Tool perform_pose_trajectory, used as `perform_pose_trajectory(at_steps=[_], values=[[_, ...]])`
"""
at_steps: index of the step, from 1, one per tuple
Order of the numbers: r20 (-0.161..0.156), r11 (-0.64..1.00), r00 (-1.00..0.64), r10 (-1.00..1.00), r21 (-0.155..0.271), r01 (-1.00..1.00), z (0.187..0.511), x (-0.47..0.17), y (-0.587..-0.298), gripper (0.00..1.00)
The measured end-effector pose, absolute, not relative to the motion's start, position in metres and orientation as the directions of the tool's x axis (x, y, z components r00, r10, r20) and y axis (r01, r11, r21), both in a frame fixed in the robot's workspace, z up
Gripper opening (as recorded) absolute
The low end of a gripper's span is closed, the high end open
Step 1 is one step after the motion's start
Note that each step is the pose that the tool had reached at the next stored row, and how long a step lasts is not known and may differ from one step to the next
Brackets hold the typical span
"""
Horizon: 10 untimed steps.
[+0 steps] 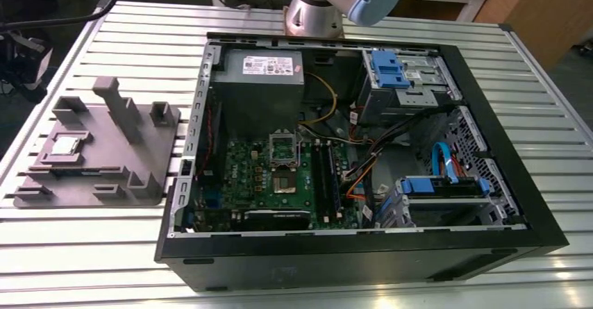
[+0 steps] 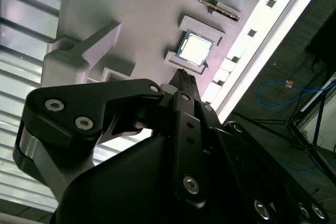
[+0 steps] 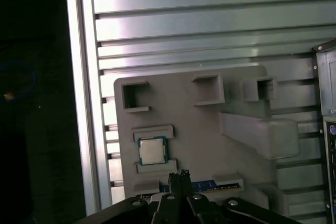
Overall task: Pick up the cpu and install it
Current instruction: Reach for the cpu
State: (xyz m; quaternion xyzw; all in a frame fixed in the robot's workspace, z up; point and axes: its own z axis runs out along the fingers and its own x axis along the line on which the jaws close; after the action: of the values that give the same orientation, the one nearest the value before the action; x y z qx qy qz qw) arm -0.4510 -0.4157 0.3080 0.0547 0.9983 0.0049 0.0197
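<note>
The cpu (image 1: 67, 146) is a small silver-topped square chip lying flat in a recess of the grey tray (image 1: 93, 184), at the exterior view's left beside the open computer case. Both wrist views look down on it: the cpu (image 3: 152, 151) (image 2: 195, 47) lies between two raised lips of the tray (image 3: 199, 145) (image 2: 131, 3). My gripper (image 3: 181, 177) (image 2: 182, 77) hovers above the tray a short way off the chip, apart from it. Its black fingers meet at the tips with nothing between them. On the green board, the silvery socket frame (image 1: 282, 148) sits inside the case.
The black computer case (image 1: 371, 253) lies open on the slatted metal table (image 1: 111, 38), with a grey power-supply box (image 1: 264, 66), blue drive brackets (image 1: 389, 69) and loose cables. Upright posts (image 1: 116, 104) rise from the tray. The table edge (image 3: 86, 103) is close to the tray.
</note>
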Motion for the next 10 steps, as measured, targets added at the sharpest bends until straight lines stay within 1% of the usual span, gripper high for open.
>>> perform_pose_trajectory(at_steps=[10], values=[[-0.035, 0.994, -0.993, 0.109, 0.011, 0.109, 0.292, -0.453, -0.417, 0.1]])
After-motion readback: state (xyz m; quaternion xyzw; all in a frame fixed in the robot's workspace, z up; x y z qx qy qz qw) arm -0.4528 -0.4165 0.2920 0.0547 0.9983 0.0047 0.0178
